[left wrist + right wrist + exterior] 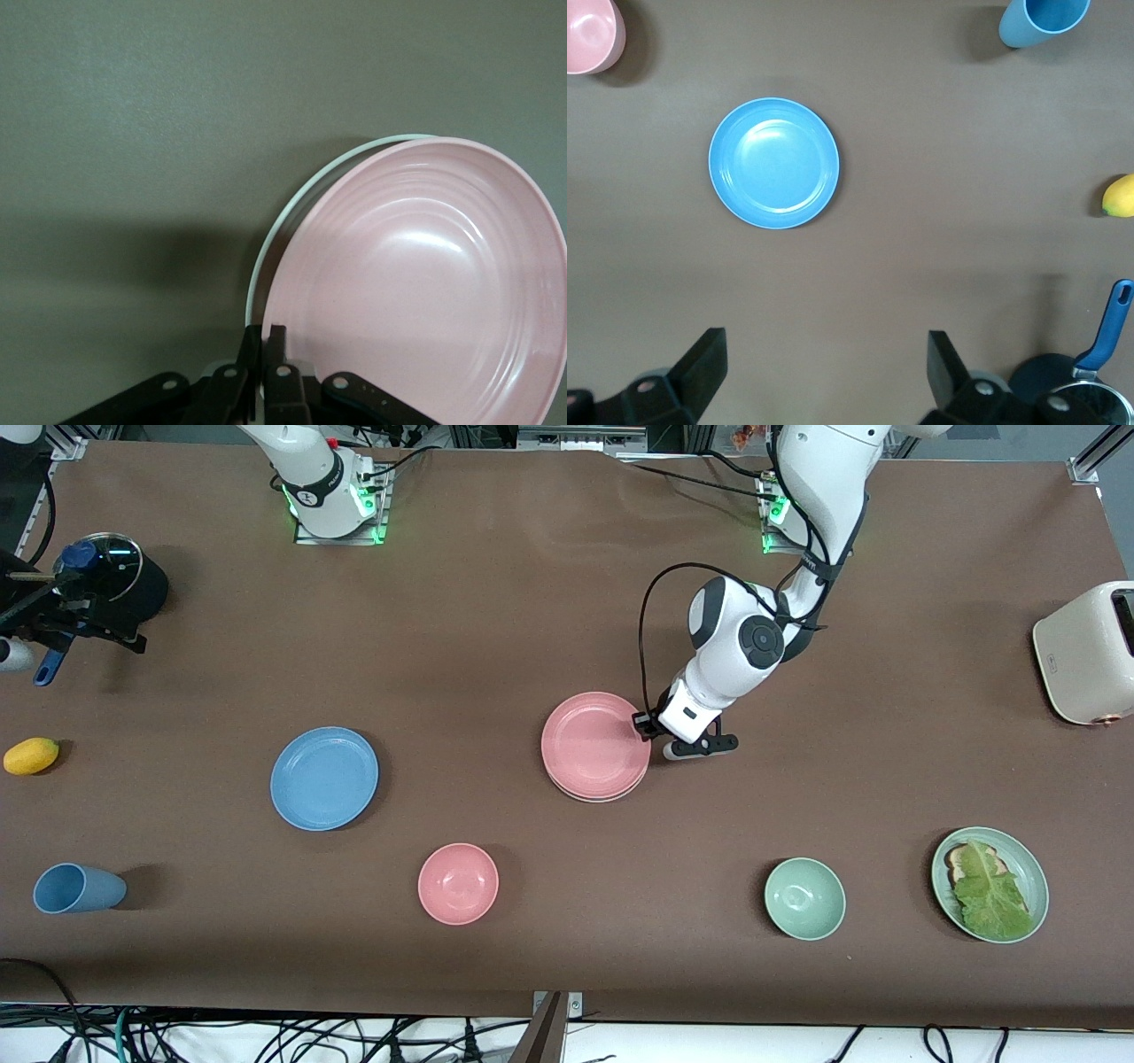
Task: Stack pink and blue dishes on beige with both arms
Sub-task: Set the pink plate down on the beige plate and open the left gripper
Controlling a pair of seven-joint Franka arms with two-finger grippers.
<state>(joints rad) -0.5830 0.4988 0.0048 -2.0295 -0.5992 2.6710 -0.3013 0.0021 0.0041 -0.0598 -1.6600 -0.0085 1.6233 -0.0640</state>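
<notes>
In the front view, the pink plate (595, 742) is seen lying on the beige plate (611, 794), of which only a pale crescent shows at the edge nearer the camera. The left pincer (645, 724) is clenched on the pink plate's rim at the side toward the left arm's end of the table. The blue plate (324, 778) lies flat on the table (496, 602), well apart from the pink plate, toward the right arm's end. A pink bowl (458, 883) is nearer the camera than the pink plate. The right arm is held high in waiting, its pincer at the left edge of this view.

In the left wrist view, the fingers (266, 354) are seen pinched shut on the pink plate's rim, and the beige plate's pale edge (292, 204) shows just past it, so the two are not fully centred.

In the right wrist view, the right pincer (824, 372) is seen released, its jaws wide, high over the table with the blue plate (773, 163) below.

From here, the pink plate could be dragged further off centre if the left pincer is lifted before it is released. A blue plate added to a skewed stack could then sit tilted or slide off.
</notes>
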